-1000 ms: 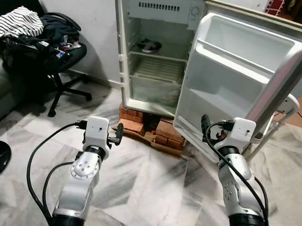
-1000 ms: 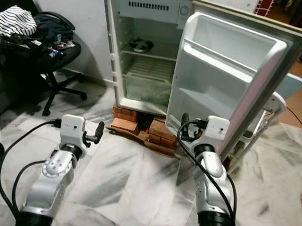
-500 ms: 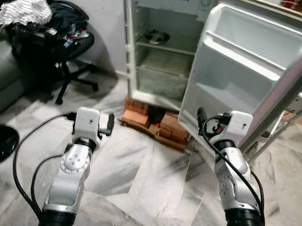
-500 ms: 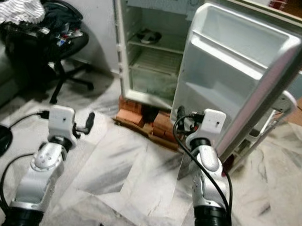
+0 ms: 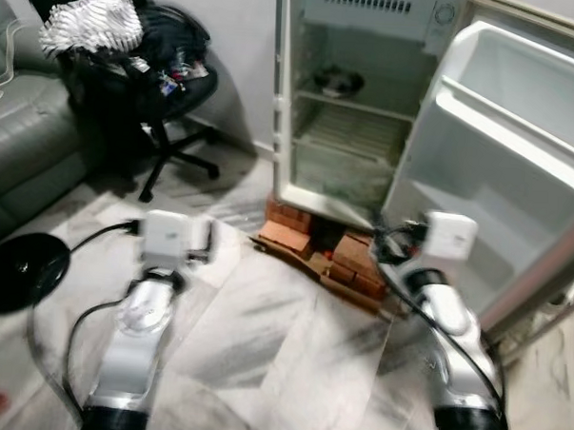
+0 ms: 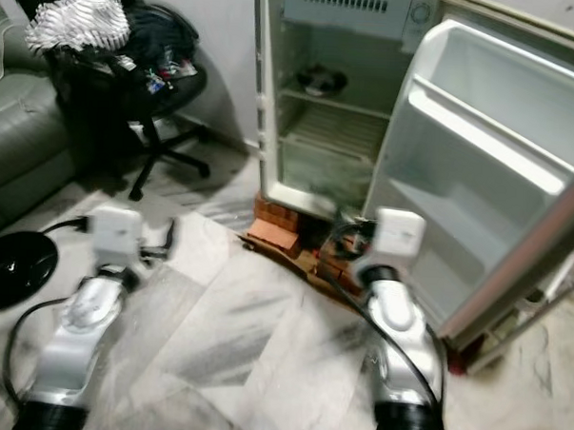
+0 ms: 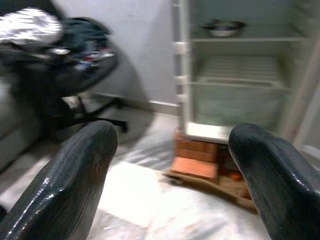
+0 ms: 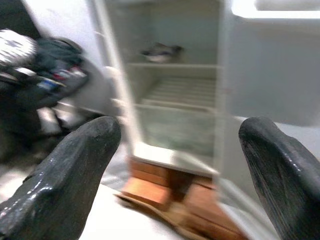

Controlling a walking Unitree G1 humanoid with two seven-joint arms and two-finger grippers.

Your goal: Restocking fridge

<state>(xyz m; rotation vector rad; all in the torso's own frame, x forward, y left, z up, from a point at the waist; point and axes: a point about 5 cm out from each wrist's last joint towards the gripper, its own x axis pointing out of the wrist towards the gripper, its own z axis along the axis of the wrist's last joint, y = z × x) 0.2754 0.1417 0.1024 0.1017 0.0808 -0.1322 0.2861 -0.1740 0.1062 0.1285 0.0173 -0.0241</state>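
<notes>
Fridge (image 5: 358,113): ahead against the wall, raised on bricks (image 5: 309,246), door (image 5: 498,177) wide open, what looks like a bowl (image 5: 337,81) on the upper shelf. Marble floor (image 5: 253,328). Cluttered office chair (image 5: 150,85) and sofa (image 5: 23,156) at left. My left gripper (image 7: 170,165) and right gripper (image 8: 175,170): fingers apart, holding nothing.

No readable text, labels or numbers anywhere.
</notes>
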